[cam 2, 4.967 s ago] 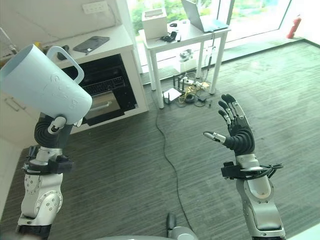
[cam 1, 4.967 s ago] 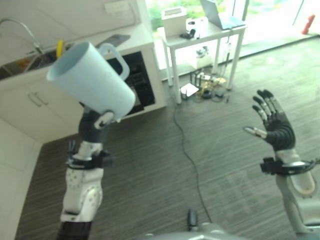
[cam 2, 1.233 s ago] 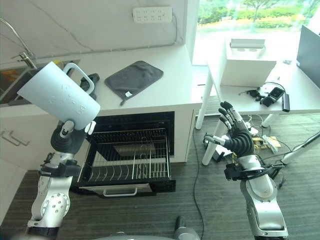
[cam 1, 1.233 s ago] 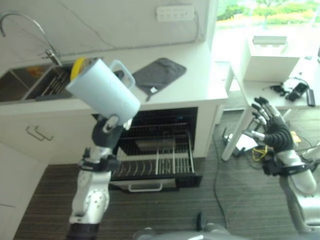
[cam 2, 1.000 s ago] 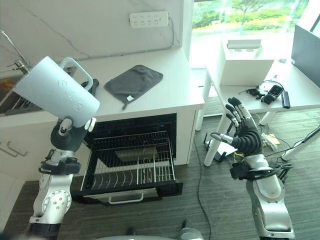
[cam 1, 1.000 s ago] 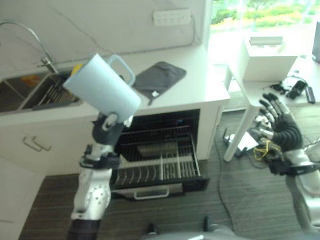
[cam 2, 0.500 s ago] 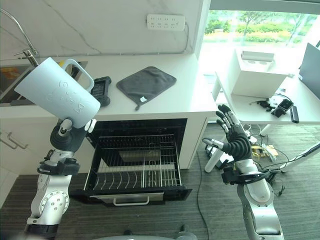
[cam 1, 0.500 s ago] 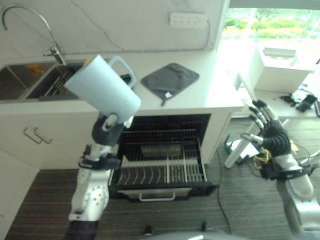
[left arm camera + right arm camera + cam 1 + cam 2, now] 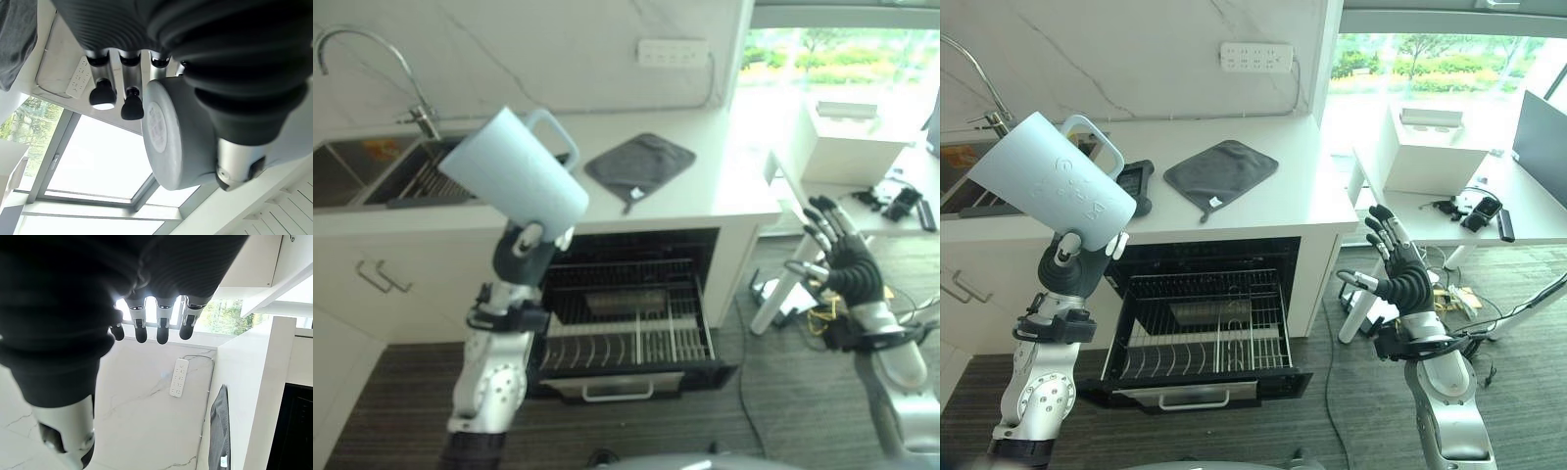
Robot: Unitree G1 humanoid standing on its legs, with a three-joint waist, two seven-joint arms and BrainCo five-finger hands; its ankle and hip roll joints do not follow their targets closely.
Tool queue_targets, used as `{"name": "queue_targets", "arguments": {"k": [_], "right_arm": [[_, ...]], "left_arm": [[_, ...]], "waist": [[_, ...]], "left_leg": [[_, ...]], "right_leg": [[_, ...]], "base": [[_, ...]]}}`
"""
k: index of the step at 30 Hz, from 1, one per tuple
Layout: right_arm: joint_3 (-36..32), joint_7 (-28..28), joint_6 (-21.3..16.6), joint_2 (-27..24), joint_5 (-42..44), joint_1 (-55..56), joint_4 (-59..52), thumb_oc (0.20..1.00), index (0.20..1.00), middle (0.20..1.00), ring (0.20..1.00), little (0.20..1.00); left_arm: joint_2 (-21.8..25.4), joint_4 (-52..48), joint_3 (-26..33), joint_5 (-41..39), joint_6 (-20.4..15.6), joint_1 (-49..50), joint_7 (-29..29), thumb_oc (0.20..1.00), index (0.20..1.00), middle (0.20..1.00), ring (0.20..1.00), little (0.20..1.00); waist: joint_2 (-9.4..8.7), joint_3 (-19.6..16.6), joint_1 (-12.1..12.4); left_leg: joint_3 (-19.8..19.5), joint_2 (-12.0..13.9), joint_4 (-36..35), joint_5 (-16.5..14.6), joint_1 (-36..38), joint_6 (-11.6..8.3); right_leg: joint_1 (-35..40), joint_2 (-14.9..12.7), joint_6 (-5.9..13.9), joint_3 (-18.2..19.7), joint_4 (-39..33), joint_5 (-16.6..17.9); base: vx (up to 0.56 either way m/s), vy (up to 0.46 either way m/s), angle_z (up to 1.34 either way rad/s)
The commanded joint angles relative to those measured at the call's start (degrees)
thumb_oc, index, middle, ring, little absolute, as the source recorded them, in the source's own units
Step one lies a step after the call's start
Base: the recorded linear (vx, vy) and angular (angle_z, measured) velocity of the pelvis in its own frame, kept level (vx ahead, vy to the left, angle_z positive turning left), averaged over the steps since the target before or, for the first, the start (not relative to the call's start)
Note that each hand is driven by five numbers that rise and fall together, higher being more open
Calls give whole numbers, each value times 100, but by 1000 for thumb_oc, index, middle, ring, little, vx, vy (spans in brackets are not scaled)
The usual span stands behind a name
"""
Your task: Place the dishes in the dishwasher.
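view shifts, arms unmoved | left hand (image 9: 1072,266) grips mug (image 9: 1053,186) by base, right hand (image 9: 1400,274) released | tilted mug may slip before reaching dishwasher rack (image 9: 1200,338)

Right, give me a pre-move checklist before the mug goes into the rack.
1. Mug held: ok. Left hand is curled round its base, seen in the left wrist view.
2. Mug attitude: not ok for loading yet. It is tilted, mouth pointing up and away, handle on top.
3. Rack pulled out: ok. It sits out in front of the open dishwasher.
4. Free space in rack: ok. No dishes show among the tines.
5. Right hand out of the way: ok. It is open, raised off to the right of the rack.
6. Mug over rack: not ok. It is up at counter height.
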Motion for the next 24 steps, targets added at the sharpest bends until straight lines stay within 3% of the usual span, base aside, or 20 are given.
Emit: {"name": "queue_targets", "arguments": {"k": [1, 6, 10, 11, 13, 14, 17, 21, 24], "right_arm": [[250, 148, -503, -104, 216, -360, -390, 1000, 1000, 1000, 1000, 1000], [224, 127, -517, -176, 273, -484, -322, 1000, 1000, 1000, 1000, 1000], [284, 283, -382, -141, 347, -469, -338, 1000, 1000, 1000, 1000, 1000], [323, 419, -214, -193, 532, -578, -373, 1000, 1000, 1000, 1000, 1000], [394, 404, -178, -235, 588, -698, -371, 1000, 1000, 1000, 1000, 1000], [504, 364, -143, -271, 631, -884, -369, 1000, 1000, 1000, 1000, 1000], [665, 279, -92, -252, 611, -1159, -336, 1000, 1000, 1000, 1000, 1000], [1133, -153, -214, -247, 569, -1880, -209, 1000, 1000, 1000, 1000, 1000], [1500, -329, -74, -83, 590, -2407, -35, 1000, 1000, 1000, 1000, 1000]], "left_arm": [[279, -431, 114, 150, -629, -200, 39, 200, 200, 200, 200, 200], [322, -367, 103, 316, -657, -213, 91, 200, 200, 200, 200, 200], [311, -255, 158, 624, -513, -156, 562, 200, 200, 200, 200, 200], [349, -213, 158, 1247, -413, -106, 898, 200, 200, 200, 200, 200], [406, -89, 101, 1556, -360, -151, 1178, 200, 200, 200, 200, 200], [449, 97, 15, 2143, -374, -221, 1808, 200, 200, 200, 200, 200], [428, 317, -178, 2596, -341, -397, 2195, 200, 200, 200, 200, 200], [368, 834, -827, 3611, -382, -938, 3327, 200, 200, 200, 200, 200], [278, 1297, -1168, 4435, -498, -1413, 4314, 200, 200, 200, 200, 200]], "waist": [[-18, -7, 46], [-27, -29, 114], [-29, -47, 174], [-30, -35, 225], [-32, -28, 252], [-40, -35, 299], [-67, -27, 352], [-128, -2, 457], [-173, -57, 492]], "left_leg": [[-147, 34, 8, -344, 152, 16], [-238, -70, 8, -399, 187, 59], [-282, -144, 8, -431, 228, 115], [-307, -167, 8, -433, 243, 130], [-328, -177, 8, -429, 247, 135], [-357, -193, 8, -428, 246, 144], [-384, -205, 8, -432, 247, 156], [-413, -249, 8, -470, 270, 184], [-415, -283, 8, -494, 282, 207]], "right_leg": [[74, 315, -50, 305, 3, -273], [135, 321, -49, 258, 3, -287], [191, 311, -53, 176, 3, -310], [209, 312, -63, 131, 3, -306], [225, 312, -65, 106, 3, -307], [242, 309, -65, 66, 3, -316], [263, 302, -70, 16, 3, -312], [311, 290, -70, -52, 3, -308], [340, 297, -83, -79, 3, -323]], "base": [[23, 89, -8], [9, 76, 0], [-13, 68, 3], [-20, 53, 8], [-23, 44, 5], [-26, 36, 2], [-19, -3, 3], [-46, -10, 16], [-9, -3, 2]]}}
